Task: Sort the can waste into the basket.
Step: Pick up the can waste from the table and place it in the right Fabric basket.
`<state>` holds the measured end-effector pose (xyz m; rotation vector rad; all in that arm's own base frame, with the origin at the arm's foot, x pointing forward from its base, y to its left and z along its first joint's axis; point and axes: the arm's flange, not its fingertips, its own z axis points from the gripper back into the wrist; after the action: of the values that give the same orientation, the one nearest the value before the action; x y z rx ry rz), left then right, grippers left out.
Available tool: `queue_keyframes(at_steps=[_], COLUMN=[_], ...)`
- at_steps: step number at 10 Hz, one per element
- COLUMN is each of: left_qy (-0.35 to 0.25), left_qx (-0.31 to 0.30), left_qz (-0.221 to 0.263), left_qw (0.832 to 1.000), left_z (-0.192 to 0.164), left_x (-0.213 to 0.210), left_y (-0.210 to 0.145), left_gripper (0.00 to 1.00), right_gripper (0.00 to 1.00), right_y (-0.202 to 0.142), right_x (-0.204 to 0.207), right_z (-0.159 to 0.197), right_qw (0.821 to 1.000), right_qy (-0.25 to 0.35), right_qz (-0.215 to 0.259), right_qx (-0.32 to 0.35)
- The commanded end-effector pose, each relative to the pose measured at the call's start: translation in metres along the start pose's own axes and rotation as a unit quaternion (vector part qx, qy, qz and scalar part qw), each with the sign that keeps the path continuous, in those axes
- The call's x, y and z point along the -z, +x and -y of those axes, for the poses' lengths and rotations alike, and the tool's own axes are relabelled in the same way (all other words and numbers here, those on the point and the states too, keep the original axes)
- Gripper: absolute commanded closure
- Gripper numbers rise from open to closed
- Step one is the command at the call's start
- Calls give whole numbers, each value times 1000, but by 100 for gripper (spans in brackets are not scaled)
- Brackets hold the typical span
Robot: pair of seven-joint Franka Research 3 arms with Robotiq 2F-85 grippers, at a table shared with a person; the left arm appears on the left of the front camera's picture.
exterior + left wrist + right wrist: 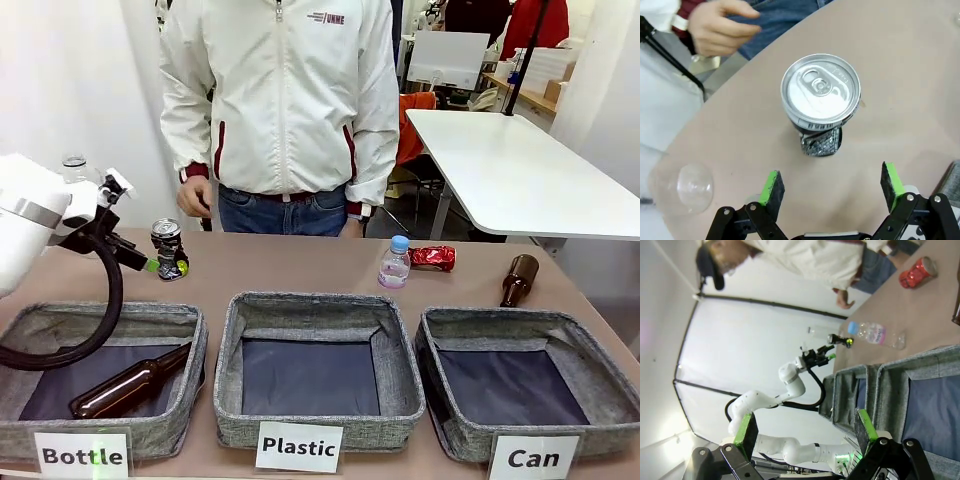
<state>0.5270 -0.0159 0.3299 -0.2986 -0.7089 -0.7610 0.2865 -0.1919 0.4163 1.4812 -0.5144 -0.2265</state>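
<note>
The dark crushed can (168,248) stands upright on the far left of the table, its silver top (821,97) facing my left wrist camera. My left gripper (148,262) (831,187) is open just short of it, and the can lies ahead of the green pads (771,187), not between them. The shiny red can (432,257) (916,272) lies on its side at the far right-centre. The basket with the "Can" card (520,325) sits at the front right with nothing in it. My right gripper (805,432) is open, holding nothing, near the basket row's end (920,365).
A person stands at the far side, one hand (720,27) close to the dark can. A small clear bottle (395,263) and a brown bottle (519,279) flank the red can. The "Bottle" basket (100,320) holds a brown bottle (130,385); the "Plastic" basket (315,305) is in the middle. Another clear bottle (687,190) stands by my left gripper.
</note>
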Motion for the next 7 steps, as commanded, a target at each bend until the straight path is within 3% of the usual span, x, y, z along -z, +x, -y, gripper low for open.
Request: queue_keyframes(at_steps=[1, 3, 5, 6, 7], left_qy=[-44, -51, -27, -52, -40], left_qx=[24, 24, 19, 33, 16], left_qz=[15, 53, 111, 129, 149], left_qw=[999, 997, 993, 990, 988], left_z=[-18, -20, -16, -17, -27], left_x=[-5, -66, -162, -203, -235], left_y=[-3, -25, -67, -88, -104], left_gripper=[0, 0, 0, 0, 0], right_gripper=[0, 0, 0, 0, 0], right_y=[2, 2, 2, 2, 2], right_x=[-1, -1, -1, -1, -1], right_z=[-1, -1, -1, -1, -1], right_qw=[1000, 1000, 1000, 1000, 1000], right_qy=[6, 6, 6, 6, 6], right_qz=[1, 1, 1, 1, 1], right_qx=[-12, -12, -12, -12, -12])
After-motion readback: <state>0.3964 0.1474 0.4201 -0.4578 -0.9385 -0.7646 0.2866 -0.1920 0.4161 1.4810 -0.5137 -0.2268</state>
